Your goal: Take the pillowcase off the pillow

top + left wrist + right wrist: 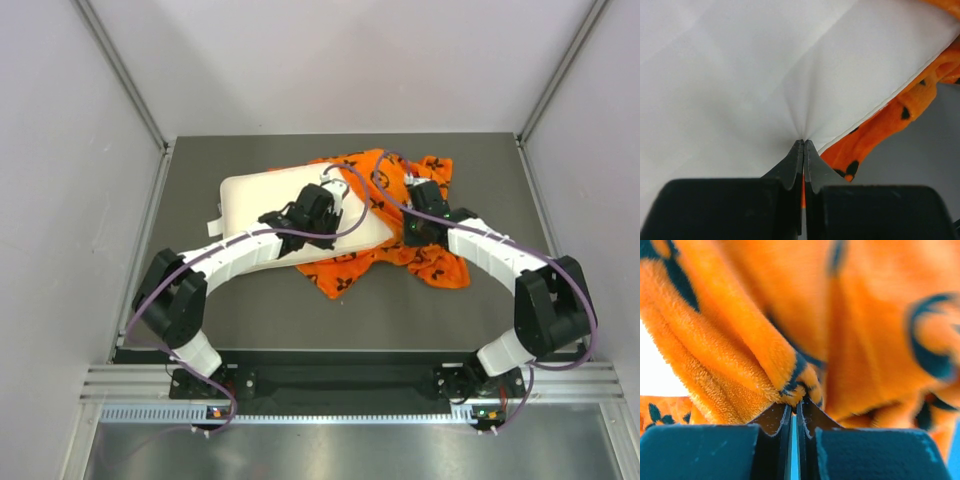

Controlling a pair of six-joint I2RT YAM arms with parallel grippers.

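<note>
Cream pillow [250, 205] and orange pillowcase [432, 262] on the grey tabletop [250, 310], each held by one arm.
The pillow lies flat at the far left-centre, almost wholly uncovered. The pillowcase lies crumpled just beside it on the right, and its orange plush also shows along and under the pillow's near right edge. The left fingers [792, 167] are closed, pinching the pillow's cream fabric, and creases radiate from their tips. The right fingers [772, 420] are pressed together on a fold of the pillowcase with black printing.
</note>
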